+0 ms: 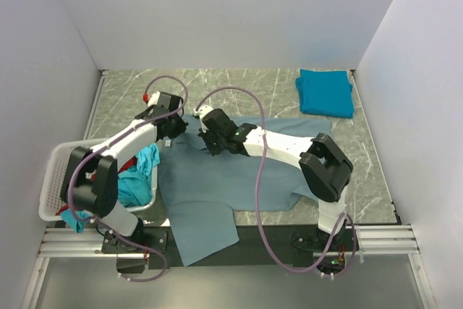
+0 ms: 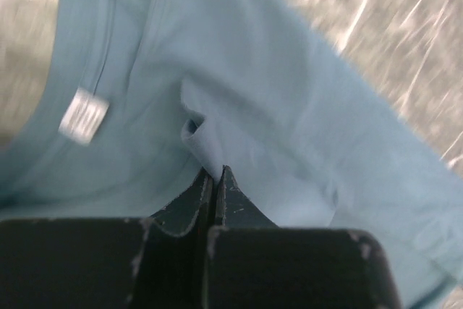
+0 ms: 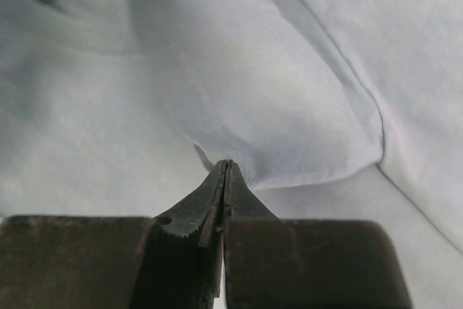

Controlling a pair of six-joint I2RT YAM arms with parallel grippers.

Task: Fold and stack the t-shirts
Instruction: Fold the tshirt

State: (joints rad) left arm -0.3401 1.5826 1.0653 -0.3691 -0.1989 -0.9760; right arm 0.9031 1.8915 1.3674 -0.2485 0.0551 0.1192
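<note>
A large dusty grey-blue t-shirt (image 1: 217, 193) lies spread over the table's middle, its lower part hanging over the near edge. My left gripper (image 1: 168, 139) is shut on a fold of it near the collar (image 2: 217, 171); a white label (image 2: 84, 115) shows to the left. My right gripper (image 1: 211, 148) is shut on another fold of the same shirt (image 3: 230, 164) beside the left one. A folded teal-blue t-shirt (image 1: 325, 92) lies at the far right. Turquoise (image 1: 137, 179) and red (image 1: 129, 162) shirts lie in the basket.
A white lattice laundry basket (image 1: 54, 179) stands at the table's left edge under my left arm. White walls close in the table on three sides. Grey marble tabletop (image 1: 239, 81) shows at the back.
</note>
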